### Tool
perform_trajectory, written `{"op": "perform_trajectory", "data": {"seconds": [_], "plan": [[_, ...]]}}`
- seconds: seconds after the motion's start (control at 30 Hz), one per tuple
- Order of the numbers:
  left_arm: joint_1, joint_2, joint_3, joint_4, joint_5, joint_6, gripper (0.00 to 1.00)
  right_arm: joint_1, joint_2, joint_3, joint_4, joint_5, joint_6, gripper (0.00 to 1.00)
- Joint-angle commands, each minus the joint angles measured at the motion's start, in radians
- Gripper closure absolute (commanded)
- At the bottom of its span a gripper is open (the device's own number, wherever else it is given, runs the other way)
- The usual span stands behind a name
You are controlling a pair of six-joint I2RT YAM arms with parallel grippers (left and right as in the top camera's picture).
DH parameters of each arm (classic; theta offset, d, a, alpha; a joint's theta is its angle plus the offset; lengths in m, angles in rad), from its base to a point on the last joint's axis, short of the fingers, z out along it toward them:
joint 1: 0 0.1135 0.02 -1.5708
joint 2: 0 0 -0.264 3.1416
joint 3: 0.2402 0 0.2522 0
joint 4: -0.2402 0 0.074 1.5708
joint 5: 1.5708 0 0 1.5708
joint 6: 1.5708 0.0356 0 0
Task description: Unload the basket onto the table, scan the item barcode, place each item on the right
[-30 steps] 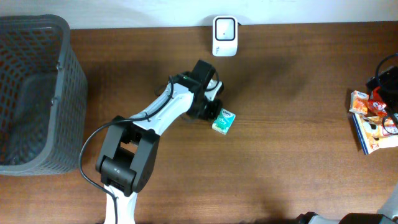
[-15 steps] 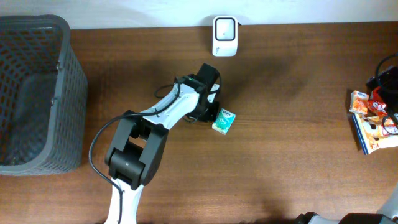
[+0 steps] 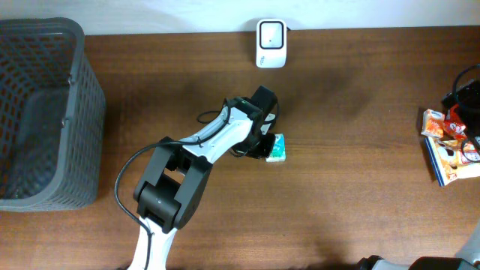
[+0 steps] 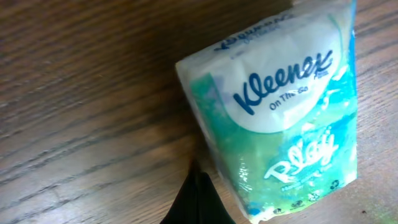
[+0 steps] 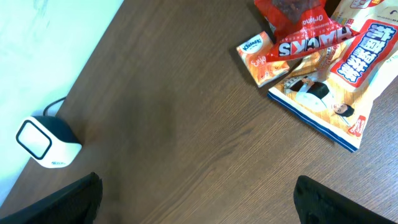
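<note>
**Left gripper (image 4: 198, 198) closed at the edge of the tissue pack (image 4: 280, 112), not gripping it.**
My left fingers are pressed together on nothing. The pack lies flat just ahead and to the right of the tips, its long axis slanting away from them; I can't confirm contact. This arm is far nearer. The right gripper (image 5: 205, 202) is spread wide, empty, well apart. The scanner (image 3: 271, 34) stands beyond the pack.
</note>
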Motion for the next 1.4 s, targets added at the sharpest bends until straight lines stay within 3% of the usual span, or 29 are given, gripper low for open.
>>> {"op": "perform_trajectory", "data": {"seconds": [0.0, 0.1, 0.23, 0.57, 0.7, 0.97, 1.37], "plan": [[0.005, 0.006, 0.041, -0.035, -0.115, -0.01, 1.0, -0.002, 0.001, 0.002, 0.0, -0.002, 0.004, 0.02], [0.013, -0.013, 0.138, -0.111, -0.138, -0.009, 1.0, -0.002, 0.001, 0.002, 0.0, -0.002, 0.004, 0.02], [0.002, -0.018, 0.204, -0.101, -0.134, -0.01, 1.0, -0.002, 0.001, 0.002, 0.0, -0.002, 0.004, 0.02], [-0.019, -0.013, 0.093, -0.031, -0.112, -0.055, 1.0, -0.002, 0.001, 0.002, 0.0, -0.002, 0.004, 0.02], [-0.021, -0.013, 0.077, 0.021, -0.013, -0.053, 1.0, -0.002, 0.001, 0.002, 0.0, -0.002, 0.004, 0.02], [0.002, -0.047, 0.083, -0.008, -0.172, -0.039, 1.0, -0.002, 0.001, 0.002, 0.0, -0.002, 0.004, 0.02], [-0.043, -0.072, 0.034, 0.058, -0.093, -0.101, 1.0, -0.002, 0.001, 0.002, 0.0, -0.002, 0.004, 0.02]]}}
